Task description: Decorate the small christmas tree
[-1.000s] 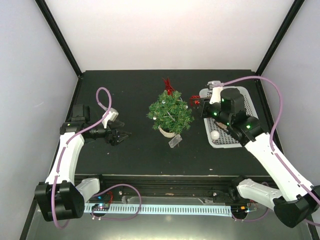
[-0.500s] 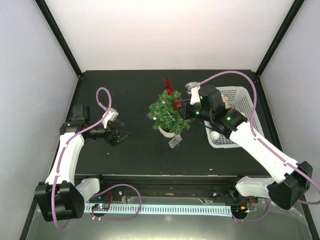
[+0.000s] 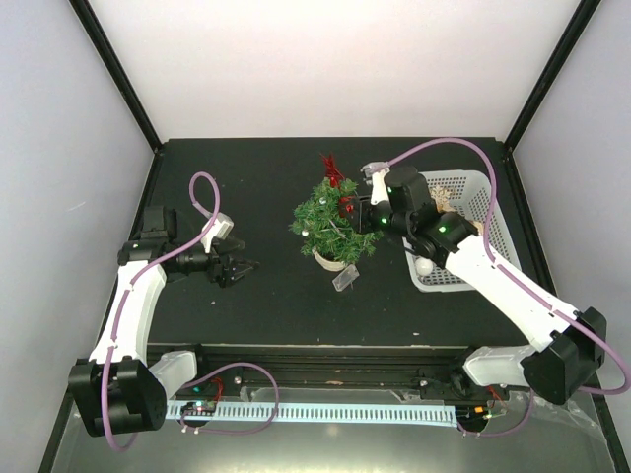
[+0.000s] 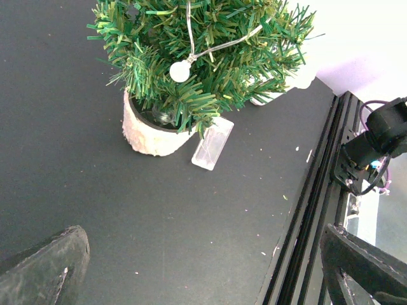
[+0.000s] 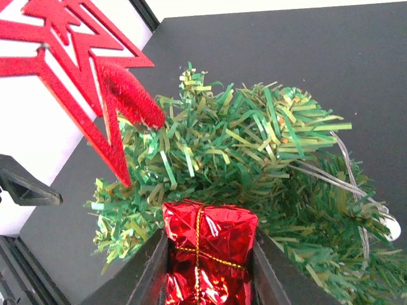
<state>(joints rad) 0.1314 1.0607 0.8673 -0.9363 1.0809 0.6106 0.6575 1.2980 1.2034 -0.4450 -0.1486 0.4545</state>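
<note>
Nearest me, the left gripper hangs low over the black table, jaws spread as wide as they go and nothing in them, pointed at the small christmas tree, which stands mid-table, a little right of centre. The right gripper is up against the tree's right-hand crown, its jaws partly closed on a shiny red gift ornament that is nosed into the top branches.

The trouble I'd expect is in the letting go. I can see no loop or hook on the gift, so it may just slide off the needles and drop. Push harder to seat it and the tree could tip on its small white pot, or the red star topper just above could get knocked.

The right wrist view shows the grip and the gold ribbon plainly; from overhead it is only a red speck. The left wrist view shows the pot, the pale tag and a white bauble — and only the overhead shows the mesh basket beyond.
</note>
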